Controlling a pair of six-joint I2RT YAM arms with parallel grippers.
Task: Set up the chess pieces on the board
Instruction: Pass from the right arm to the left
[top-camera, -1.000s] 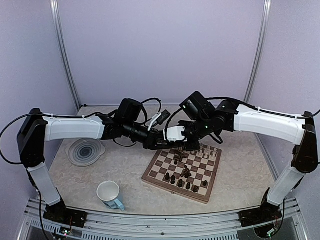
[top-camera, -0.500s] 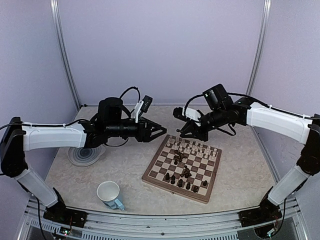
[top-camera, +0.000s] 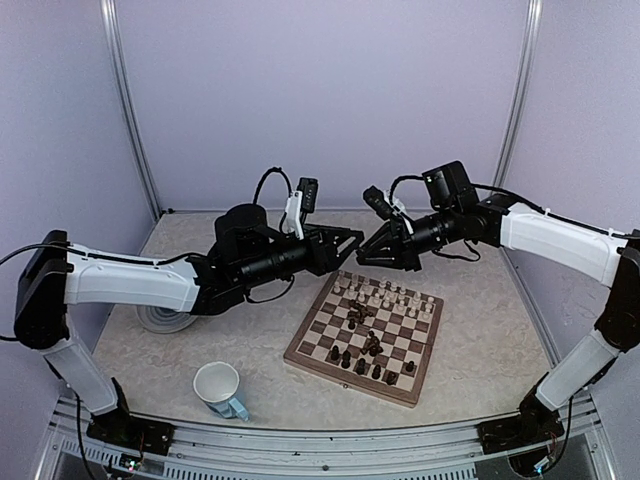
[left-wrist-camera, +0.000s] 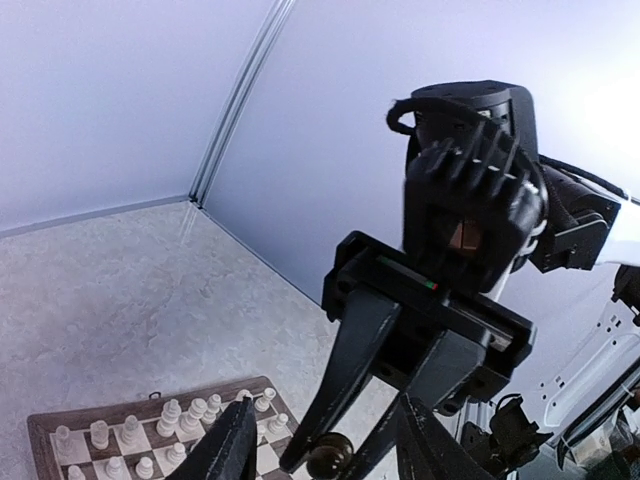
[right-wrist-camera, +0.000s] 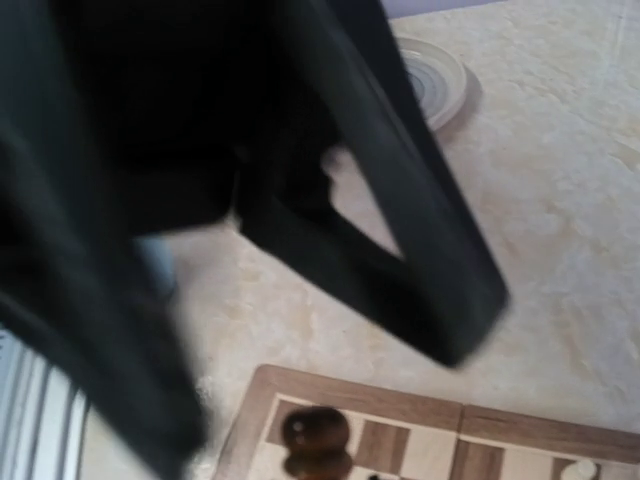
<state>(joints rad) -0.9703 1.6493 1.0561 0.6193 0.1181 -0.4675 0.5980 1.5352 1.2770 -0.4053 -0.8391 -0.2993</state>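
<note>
At the lower left of the top view stands a mug (top-camera: 218, 388). To its right the board (top-camera: 345, 374) lies askew, one corner toward the frame's bottom, with dark pieces (top-camera: 372, 345) scattered mid-board and white ones (top-camera: 390, 297) along its far edge. The plate (top-camera: 160, 318) sits at the left, half under the left arm.

Above the board's far left corner, the left gripper (top-camera: 345, 248) and right gripper (top-camera: 368, 258) nearly meet. Half a second ago they were well apart, and the left arm has since swung right.

Only the wrist views show one dark piece (left-wrist-camera: 330, 457). The left wrist view has it at the bottom, at the right gripper's parted fingertips, between the left gripper's own widely spread fingers (left-wrist-camera: 235, 450). The right pair clamps it. The blurred right wrist view has it (right-wrist-camera: 314, 440) upright, round head up, over the board's corner; it does not rest there.
</note>
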